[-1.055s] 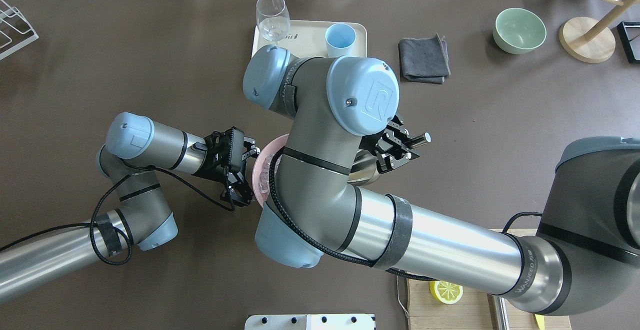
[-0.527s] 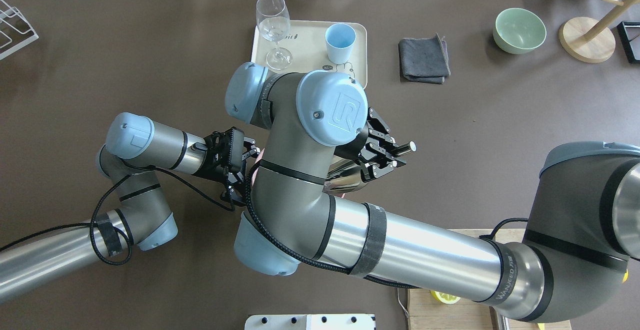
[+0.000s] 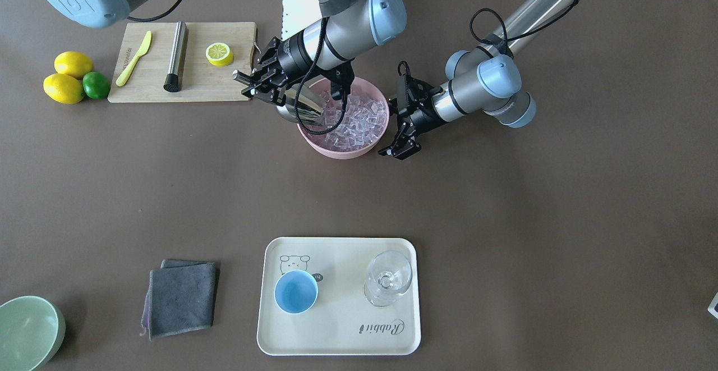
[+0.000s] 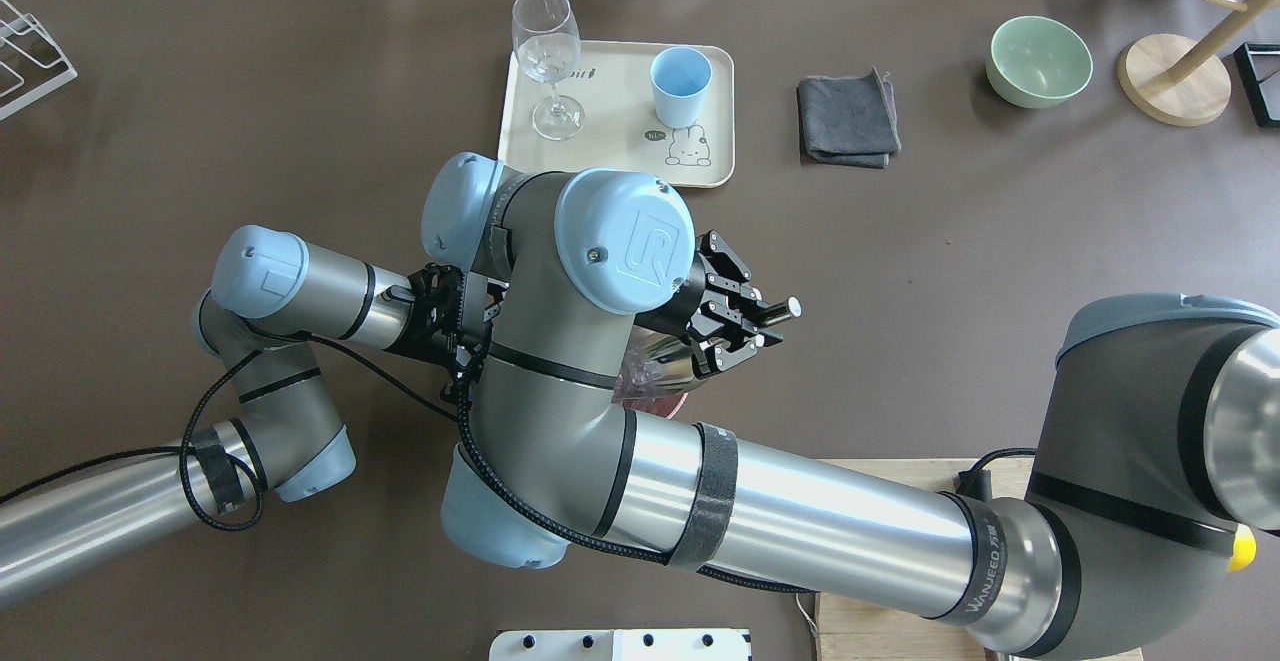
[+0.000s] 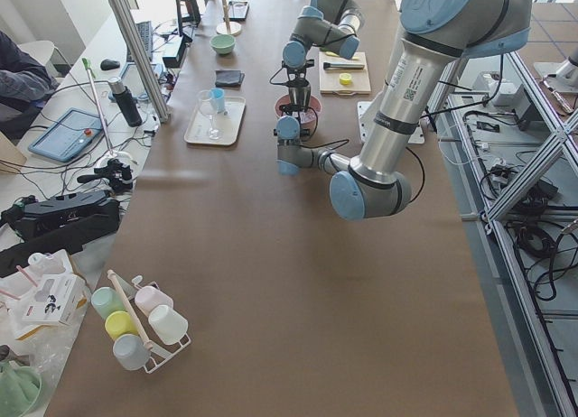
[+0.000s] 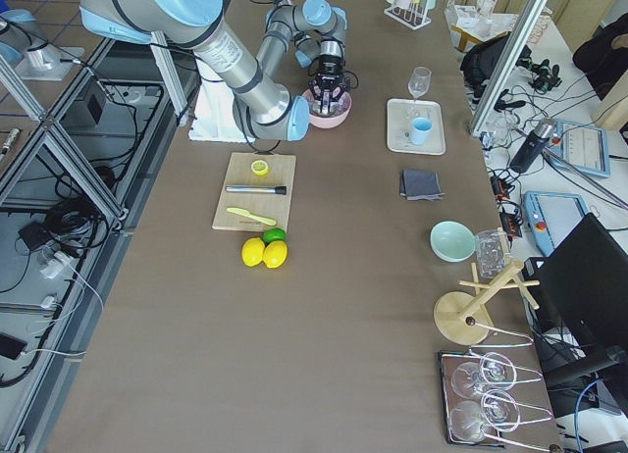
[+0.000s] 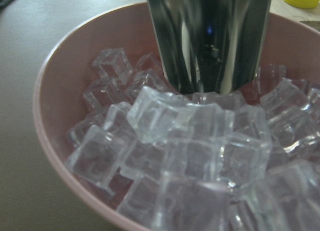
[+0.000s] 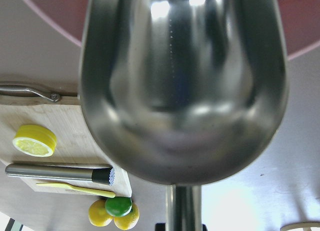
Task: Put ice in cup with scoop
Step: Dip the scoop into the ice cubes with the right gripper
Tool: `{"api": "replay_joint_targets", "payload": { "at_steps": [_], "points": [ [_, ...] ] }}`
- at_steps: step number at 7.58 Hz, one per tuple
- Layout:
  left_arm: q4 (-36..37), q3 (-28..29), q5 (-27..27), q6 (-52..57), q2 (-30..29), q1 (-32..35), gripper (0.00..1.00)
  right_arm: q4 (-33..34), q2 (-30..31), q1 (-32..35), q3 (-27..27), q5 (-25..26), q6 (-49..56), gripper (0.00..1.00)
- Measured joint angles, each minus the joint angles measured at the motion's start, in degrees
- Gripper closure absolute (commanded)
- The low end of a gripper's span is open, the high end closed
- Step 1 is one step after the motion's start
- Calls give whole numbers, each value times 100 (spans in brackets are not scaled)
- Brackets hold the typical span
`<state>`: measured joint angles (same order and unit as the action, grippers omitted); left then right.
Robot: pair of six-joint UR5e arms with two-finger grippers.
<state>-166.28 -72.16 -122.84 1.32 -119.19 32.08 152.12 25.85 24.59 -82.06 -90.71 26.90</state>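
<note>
The scoop has been swung back and driven into the ice in the pink bowl, clenched by the right claw; the left claw is held spread alongside; the cup is left empty on the tray

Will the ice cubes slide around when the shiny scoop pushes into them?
Probably. The ice is loose, glossy cubes heaped in the pink bowl, so they'd likely slip and tumble aside. Some may skid off the scoop, whose steel looks smooth.
</note>
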Motion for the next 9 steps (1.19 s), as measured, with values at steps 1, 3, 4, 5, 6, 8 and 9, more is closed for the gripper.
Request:
{"api": "replay_joint_targets", "payload": {
  "at_steps": [1, 3, 4, 5, 6, 8, 9],
  "points": [
    [0, 0, -11, 0, 1, 0, 2, -134, -5, -27, 54, -1, -50, 100],
    [6, 0, -34, 9, 1, 0, 2, -364, 7, -69, 83, -53, -224, 100],
    [26, 0, -41, 18, 1, 0, 2, -503, 32, -72, 71, -74, -255, 100],
    [49, 0, -45, 24, 2, 0, 2, -642, 68, -74, 46, -103, -271, 100],
    [64, 0, -47, 29, 1, 0, 2, -741, 132, -77, -39, -157, -278, 100],
    [118, -7, -54, 34, 3, 7, 2, -805, 385, -78, -457, -204, -298, 100],
    [140, -14, -55, 35, 2, 8, 2, -814, 555, -77, -718, -217, -412, 100]
  ]
}}
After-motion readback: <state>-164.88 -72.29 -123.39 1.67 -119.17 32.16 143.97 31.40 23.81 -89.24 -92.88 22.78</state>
